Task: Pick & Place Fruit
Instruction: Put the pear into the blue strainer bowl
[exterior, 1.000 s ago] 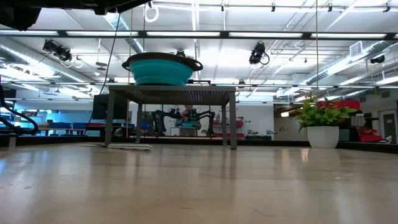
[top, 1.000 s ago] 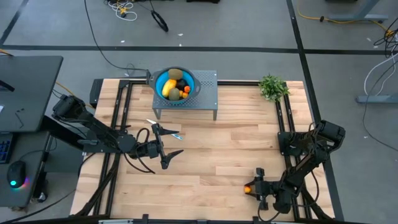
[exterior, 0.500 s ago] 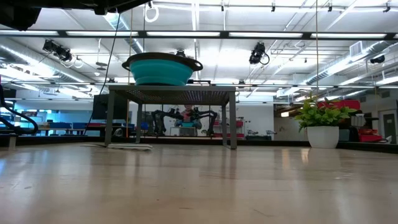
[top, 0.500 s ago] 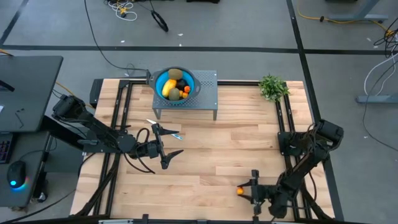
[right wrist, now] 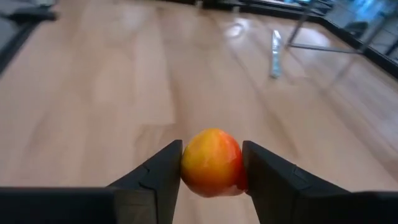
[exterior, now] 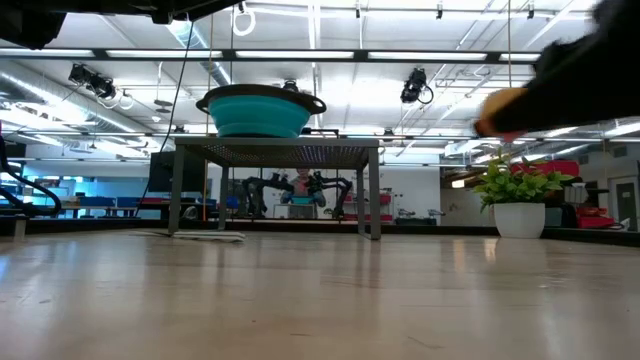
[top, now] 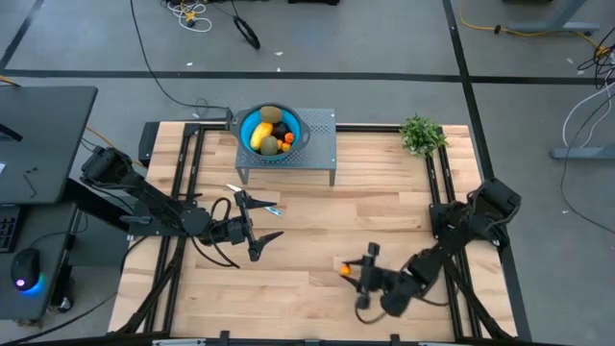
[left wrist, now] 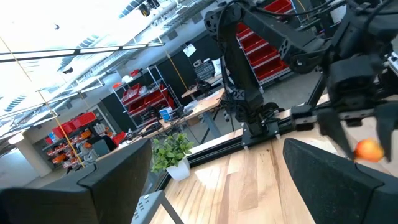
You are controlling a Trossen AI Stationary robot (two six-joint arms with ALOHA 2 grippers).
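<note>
My right gripper (top: 352,273) hangs over the near-right part of the table, shut on a small orange-yellow ball of fruit (right wrist: 211,155), which also shows as the orange fruit (top: 345,270) from above. A teal bowl (top: 246,125) stands on a small grey stand (top: 322,135) at the far edge. It holds a yellow oblong (top: 262,135), olive-brown ovals, a dark ball and orange pieces. My left gripper (top: 255,229) waits open over the table's left middle and touches nothing. My right gripper pinches the orange fruit's two sides (right wrist: 186,165) between its fingers (right wrist: 158,177). The fingers lie roughly level and point toward the table's left. The fruit is lifted clear of the table (exterior: 500,105).
A blue-handled knife (top: 272,210) lies on the wood just beyond my left gripper, below the stand. A green potted plant (top: 421,135) stands at the far right corner. Bare wood stretches between the two grippers and up to the stand.
My right gripper has carried the orange fruit from the near-right corner toward the table's left and slightly toward the far edge. It has risen into the low view. It has stayed shut on the fruit.
</note>
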